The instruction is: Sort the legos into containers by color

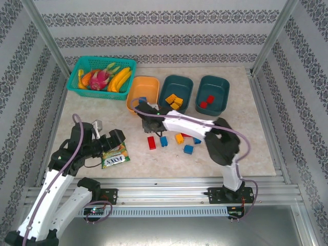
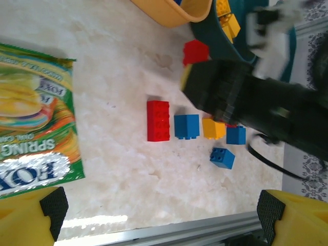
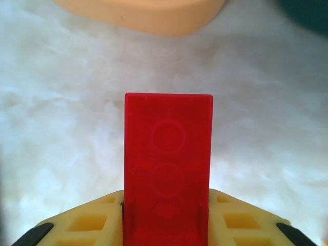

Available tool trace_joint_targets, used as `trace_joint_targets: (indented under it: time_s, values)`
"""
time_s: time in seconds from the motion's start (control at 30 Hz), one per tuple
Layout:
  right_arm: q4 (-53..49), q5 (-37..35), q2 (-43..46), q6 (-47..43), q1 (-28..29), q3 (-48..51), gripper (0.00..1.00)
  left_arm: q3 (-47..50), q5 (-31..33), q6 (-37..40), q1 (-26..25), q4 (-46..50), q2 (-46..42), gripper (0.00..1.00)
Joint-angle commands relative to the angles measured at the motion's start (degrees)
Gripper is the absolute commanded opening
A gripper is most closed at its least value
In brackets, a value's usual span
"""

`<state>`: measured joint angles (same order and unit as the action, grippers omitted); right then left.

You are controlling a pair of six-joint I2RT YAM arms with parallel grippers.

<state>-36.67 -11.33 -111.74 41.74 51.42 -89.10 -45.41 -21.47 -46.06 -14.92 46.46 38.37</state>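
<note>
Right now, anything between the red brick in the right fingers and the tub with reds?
The middle tub with yellow bricks sits between the red brick and the right tub. Lifting over its rim should clear it.

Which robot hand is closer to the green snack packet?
Left. The left gripper is beside the green snack packet; the right gripper is farther off, near the orange tub.

Top view: bright, even light, soft shadows on the table [image 1: 154,161]. Left wrist view: glare whitens the snack packet [image 2: 31,169] at lower left; the white arm link [image 2: 266,36] at upper right is smeared. Right wrist view: table washed out, orange tub [image 3: 143,13] at the top edge defocused, red brick [image 3: 168,164] sharper
</note>
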Motion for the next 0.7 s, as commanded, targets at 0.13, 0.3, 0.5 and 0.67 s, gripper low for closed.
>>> trace_joint_targets:
  time_s: [0.13,0.3,0.5,0.67]
  values:
    - [-2.9,3.0,20.5,-2.4,-7.9,11.2,0.27,-7.8,-4.0,0.2,-4.9,-16.5,15.7,0.96]
    - [-4.5,5.1,28.5,-5.9,-21.6,16.1,0.27,-16.9,-1.0,2.2,-12.8,-22.4,30.4,0.96]
    - [-6.6,8.6,22.7,-6.5,-38.5,13.5,0.29,-28.9,-0.1,2.8,-18.1,-25.1,46.8,0.94]
    - [-10.8,9.0,9.7,-4.0,-45.0,3.9,0.3,-35.5,-0.4,3.8,-20.3,-25.5,54.8,0.94]
